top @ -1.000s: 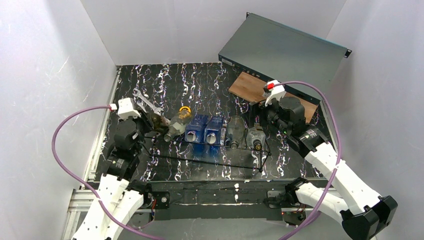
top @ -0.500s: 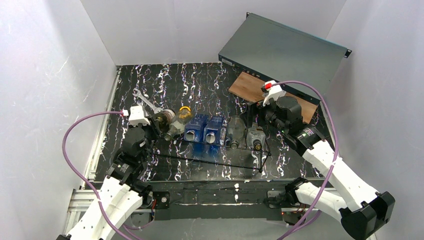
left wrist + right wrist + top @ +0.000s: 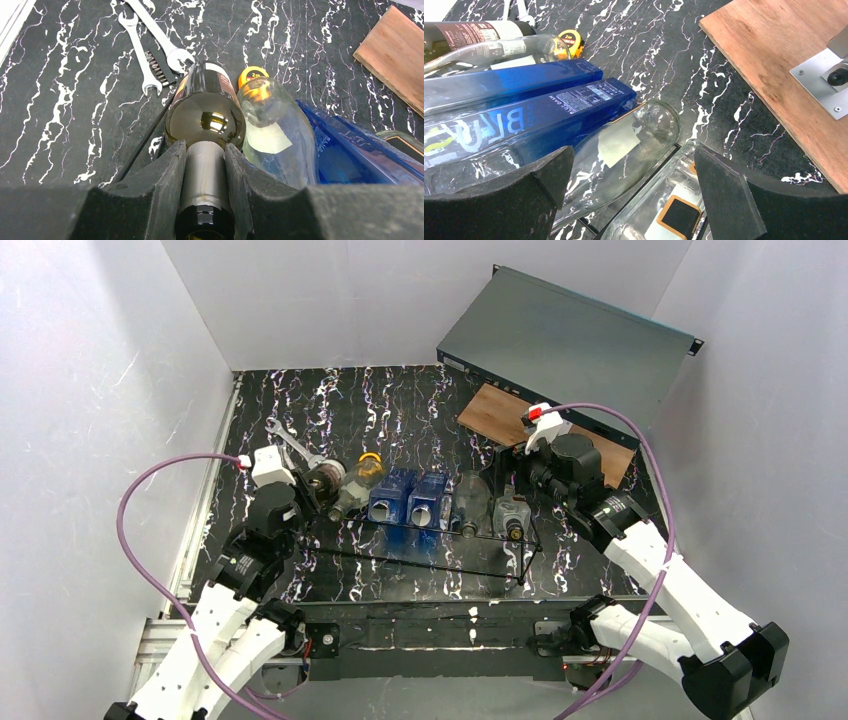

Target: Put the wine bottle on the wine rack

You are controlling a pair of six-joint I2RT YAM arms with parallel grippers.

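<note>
The wine bottle [image 3: 323, 478] is dark green with a dark label, and its neck points toward my arm. My left gripper [image 3: 303, 492] is shut on that neck. In the left wrist view the two fingers clamp the foil-wrapped neck at my left gripper [image 3: 206, 162], and the wine bottle's body [image 3: 205, 112] lies against a clear bottle [image 3: 272, 132]. The wine rack [image 3: 524, 558] is a low black wire frame; one rod of the wine rack [image 3: 145, 142] runs beside the bottle's left. Whether the bottle rests on it I cannot tell. My right gripper [image 3: 520, 472] stands open over the rack's right end.
On the rack lie a clear bottle [image 3: 352, 490], two blue bottles [image 3: 410, 500] and two more clear bottles [image 3: 490, 508]. A yellow tape measure [image 3: 371, 461] and wrenches [image 3: 290, 445] lie behind. A wooden board [image 3: 495, 412] and a grey box [image 3: 565, 340] stand at the back right.
My left gripper has moved the wine bottle only slightly at the rack's left end, beside the clear bottle. The right arm has barely moved.
</note>
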